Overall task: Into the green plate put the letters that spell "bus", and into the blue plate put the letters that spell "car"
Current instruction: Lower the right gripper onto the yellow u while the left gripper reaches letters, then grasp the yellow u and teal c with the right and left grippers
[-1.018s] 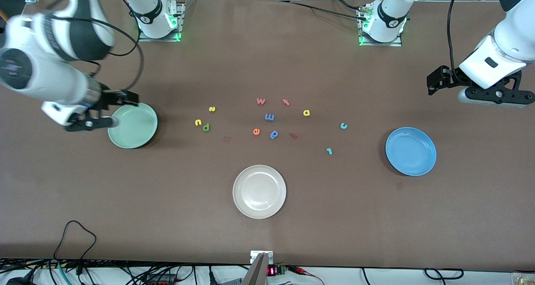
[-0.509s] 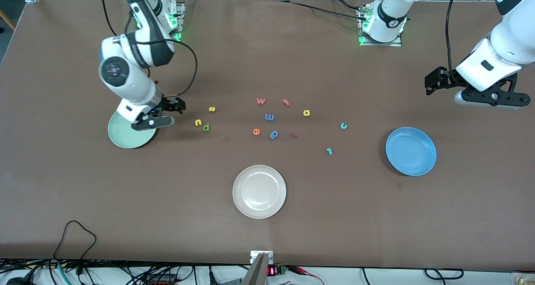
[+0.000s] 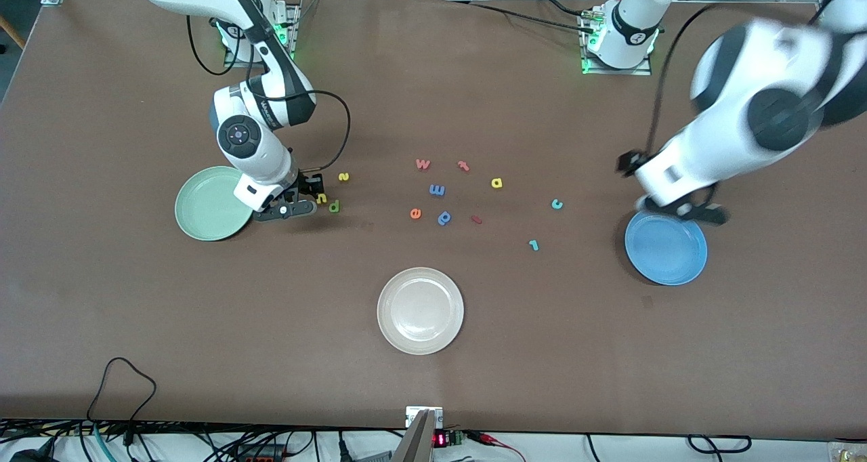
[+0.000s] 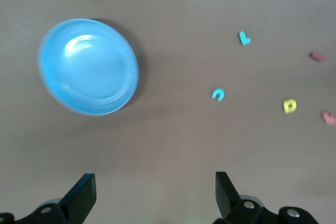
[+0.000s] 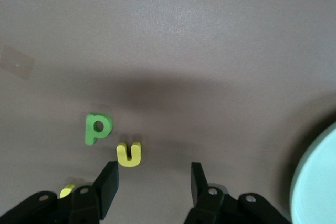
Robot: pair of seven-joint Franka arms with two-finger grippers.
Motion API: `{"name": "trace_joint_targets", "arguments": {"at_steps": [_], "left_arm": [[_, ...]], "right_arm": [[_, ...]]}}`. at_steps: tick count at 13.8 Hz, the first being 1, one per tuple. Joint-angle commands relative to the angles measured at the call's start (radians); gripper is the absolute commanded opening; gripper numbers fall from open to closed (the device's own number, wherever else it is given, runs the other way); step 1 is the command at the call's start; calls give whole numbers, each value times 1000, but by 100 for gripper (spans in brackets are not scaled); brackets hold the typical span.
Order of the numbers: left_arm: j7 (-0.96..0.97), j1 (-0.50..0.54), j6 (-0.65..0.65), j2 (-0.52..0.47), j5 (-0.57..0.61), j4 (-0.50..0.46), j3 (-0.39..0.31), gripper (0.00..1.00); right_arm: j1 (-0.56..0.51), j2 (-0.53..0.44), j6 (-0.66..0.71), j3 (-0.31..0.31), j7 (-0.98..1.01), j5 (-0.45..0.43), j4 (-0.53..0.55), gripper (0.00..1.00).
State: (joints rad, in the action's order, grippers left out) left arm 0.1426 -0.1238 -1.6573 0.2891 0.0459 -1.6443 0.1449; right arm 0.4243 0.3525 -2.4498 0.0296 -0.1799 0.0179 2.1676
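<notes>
Task status: nothing sorted yet. The round pale mint-green shallow plate [image 3: 213, 203], toward the right arm's end of the brown matte worktop [image 3: 433, 381], and the round glossy sky-blue plate [image 3: 666, 245], toward the left arm's end, are both lying bare; all six target letters are still lying on the worktop.

Right gripper [image 5: 152, 182] is hovering low just beside the green plate, black fingers spread partway, pinching nothing, w/ the small yellow foam "u" [image 5: 128, 154] just off one fingertip, not squarely between them. The green foam "b" [image 5: 97, 128], reading as "p", is lying just beside the "u"; the yellow foam "s" [image 3: 343, 176] is lying near, farther from the front camera.

Left gripper [image 4: 155, 192] is hanging above the worktop near the blue plate's rim, fingers spread wide, empty. The teal foam "c" [image 4: 218, 94], teal hook-like "r" [image 4: 244, 38] and yellow "a" [image 4: 289, 106] are lying between the plates, well apart.

Letters: flat die-cut foam, soft-edged, matte. Plates: smooth, rigid, raised rims. A white plate [image 3: 420, 310], near the front edge, is unused.
</notes>
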Motion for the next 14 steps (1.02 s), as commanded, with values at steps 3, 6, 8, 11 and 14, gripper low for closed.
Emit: {"name": "trace_joint_targets", "arguments": {"at_steps": [3, 6, 8, 11, 14], "left_arm": [[433, -105, -241, 227, -37, 38, -2, 100], [486, -138, -384, 317, -35, 23, -4, 100], [473, -148, -522, 331, -32, -14, -2, 100], [433, -168, -740, 355, -31, -107, -5, 100], [394, -161, -759, 361, -29, -120, -5, 76]], "right_arm": [[39, 43, -32, 9, -15, 8, -20, 63], [59, 69, -63, 9, -15, 8, -19, 63], [60, 95, -95, 9, -15, 7, -18, 63], [60, 101, -101, 9, -15, 7, -18, 63], [62, 103, -110, 9, -15, 7, -17, 57]]}}
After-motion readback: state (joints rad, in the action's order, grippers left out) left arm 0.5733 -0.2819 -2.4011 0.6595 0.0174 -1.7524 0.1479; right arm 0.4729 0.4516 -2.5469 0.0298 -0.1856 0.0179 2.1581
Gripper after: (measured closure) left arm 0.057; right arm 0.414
